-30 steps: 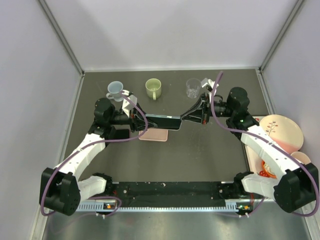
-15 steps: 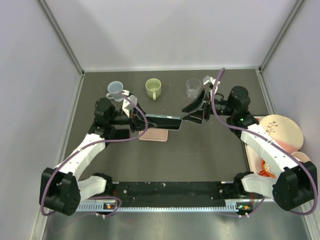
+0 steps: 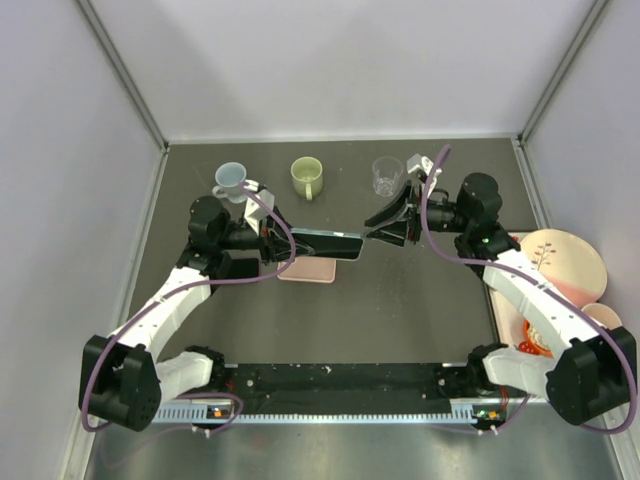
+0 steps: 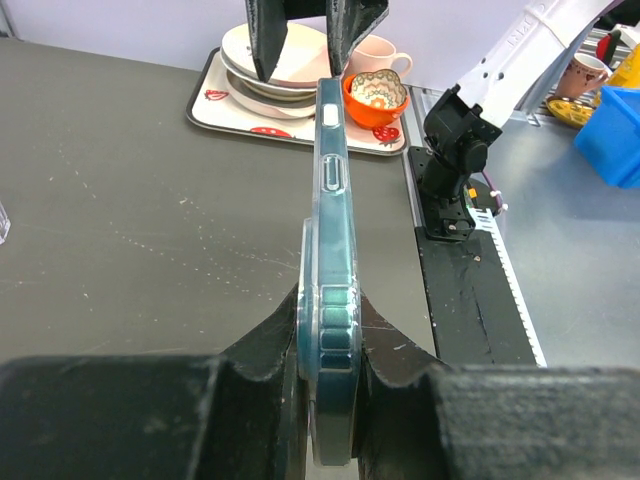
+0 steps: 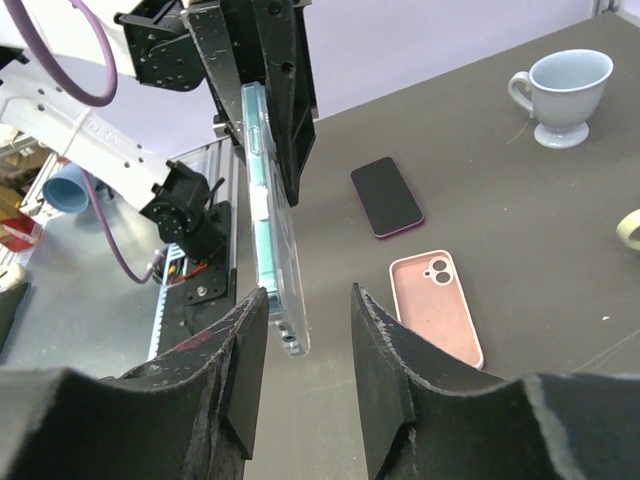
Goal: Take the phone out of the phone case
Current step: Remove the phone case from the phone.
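Observation:
My left gripper (image 3: 290,243) (image 4: 330,340) is shut on one end of the phone in its clear teal-edged case (image 3: 330,244) (image 4: 331,200) and holds it edge-on above the table. The phone's free end (image 5: 280,300) points at my right gripper (image 3: 372,228) (image 5: 308,340). That gripper is open. The end of the phone lies between its fingers, close to the left finger (image 5: 245,370) and apart from the right one. In the left wrist view one of the right gripper's fingertips (image 4: 268,40) is right at the phone's far end and the other is off to its left.
An empty pink case (image 3: 308,270) (image 5: 435,305) and a dark phone in a purple case (image 5: 387,196) lie on the table below. A blue cup (image 3: 230,180), a green mug (image 3: 307,176) and a glass (image 3: 386,176) stand at the back. A tray of dishes (image 3: 520,330) is at the right.
My right gripper, narrow at the phone's free end a second ago, has opened partway. The left gripper and the phone have not moved.

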Robot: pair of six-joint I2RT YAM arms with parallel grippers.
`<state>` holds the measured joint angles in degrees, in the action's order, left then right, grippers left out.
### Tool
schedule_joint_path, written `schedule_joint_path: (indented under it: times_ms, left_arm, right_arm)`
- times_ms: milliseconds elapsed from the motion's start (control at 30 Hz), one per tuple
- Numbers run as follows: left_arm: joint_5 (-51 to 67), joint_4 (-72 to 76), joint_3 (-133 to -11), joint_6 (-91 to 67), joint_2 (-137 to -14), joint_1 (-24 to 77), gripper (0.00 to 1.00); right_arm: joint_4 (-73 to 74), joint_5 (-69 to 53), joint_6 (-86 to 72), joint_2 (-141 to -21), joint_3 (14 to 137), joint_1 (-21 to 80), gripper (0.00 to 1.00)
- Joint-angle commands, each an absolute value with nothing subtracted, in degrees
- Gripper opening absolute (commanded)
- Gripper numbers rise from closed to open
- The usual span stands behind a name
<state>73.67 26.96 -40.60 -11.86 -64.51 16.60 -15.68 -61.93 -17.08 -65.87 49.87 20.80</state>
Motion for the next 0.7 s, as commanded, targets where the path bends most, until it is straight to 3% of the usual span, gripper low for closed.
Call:
schedule_joint_path:
  times_ms: [0,167,300,667]
  left_arm:
    - [74.53,31.38,-40.87,-11.25,-63.81,16.61,0.0]
    - [73.83,31.38,-40.96,-11.51,-63.63,16.61,0.0]
    - [72.51,31.38,-40.96,-11.95,-63.63,16.61,0.0]
    - [72.16,32.52,-40.69,-12.92,-63.98,16.52,0.0]
  right_arm:
    - [-15.56,-64.42,-13.01,-63.63,50.54,20.21,0.36]
    - [-12.58,-66.53,-8.11,-63.63,50.45,20.21,0.37]
    - [-8.97,-67.32,-0.28,-63.11,49.57,20.3,0.45]
    - [-5.8,-67.86,12.03,-62.93,47.29,21.44,0.53]
